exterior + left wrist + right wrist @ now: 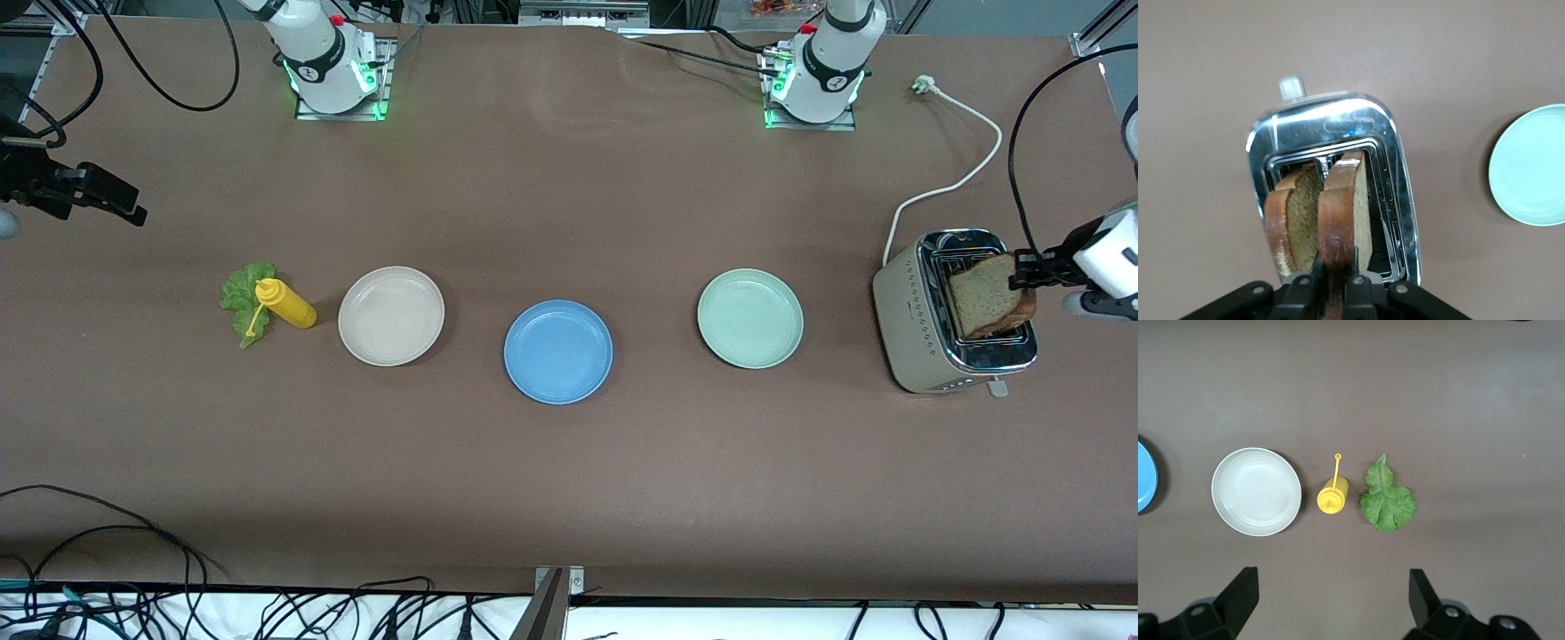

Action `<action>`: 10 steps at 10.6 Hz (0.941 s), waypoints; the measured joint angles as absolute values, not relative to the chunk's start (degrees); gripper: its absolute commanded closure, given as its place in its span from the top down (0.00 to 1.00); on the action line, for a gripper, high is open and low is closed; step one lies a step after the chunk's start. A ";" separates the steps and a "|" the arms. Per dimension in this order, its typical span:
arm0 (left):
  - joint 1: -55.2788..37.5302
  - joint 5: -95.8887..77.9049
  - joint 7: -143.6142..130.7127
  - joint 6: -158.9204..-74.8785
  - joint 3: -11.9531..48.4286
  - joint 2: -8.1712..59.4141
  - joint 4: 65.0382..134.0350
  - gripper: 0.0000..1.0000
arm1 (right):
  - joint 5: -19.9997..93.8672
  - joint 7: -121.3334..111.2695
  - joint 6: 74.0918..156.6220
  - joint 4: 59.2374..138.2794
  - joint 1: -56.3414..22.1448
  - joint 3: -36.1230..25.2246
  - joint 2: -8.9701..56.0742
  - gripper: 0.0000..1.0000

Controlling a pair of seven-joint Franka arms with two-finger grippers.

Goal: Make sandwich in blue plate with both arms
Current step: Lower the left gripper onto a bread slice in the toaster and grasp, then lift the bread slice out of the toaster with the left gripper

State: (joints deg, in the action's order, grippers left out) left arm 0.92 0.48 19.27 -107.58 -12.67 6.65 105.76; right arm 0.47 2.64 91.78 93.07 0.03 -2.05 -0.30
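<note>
Left gripper [1022,272]: over the toaster [925,342], fingers [1301,290] pinched on 1 bread slice [1346,212] standing upright in a slot. 2nd bread slice [1295,223]: beside it in the other slot, not gripped.

Right gripper [111,200]: in the air over bare tabletop [569,498] at right arm's end, fingers [1238,593] spread wide, holding nothing; arm waits.

Plates, 3, in a row, all bare:
- blue plate [558,351], middle, nearest the front cam.
- beige plate [391,316], toward right arm's end.
- pale green plate [749,319], toward left arm's end, betw. blue plate & toaster.

Lettuce leaf [240,298]: 1, flat on tabletop. Yellow squeeze bottle [286,304]: 1, betw. leaf and beige plate.
</note>
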 measured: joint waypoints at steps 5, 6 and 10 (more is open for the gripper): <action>0.91 0.48 19.78 -99.93 -12.63 4.01 99.60 0.00 | 0.47 2.64 91.78 93.07 0.02 -2.05 -0.30 1.00; 0.88 0.48 19.78 -99.71 -12.50 3.79 99.21 0.00 | 0.47 2.64 91.78 93.07 0.02 -2.05 -0.30 1.00; 0.73 0.47 19.85 -95.87 -8.51 2.69 98.58 0.00 | 0.47 2.64 91.78 93.07 0.01 -2.04 -0.30 1.00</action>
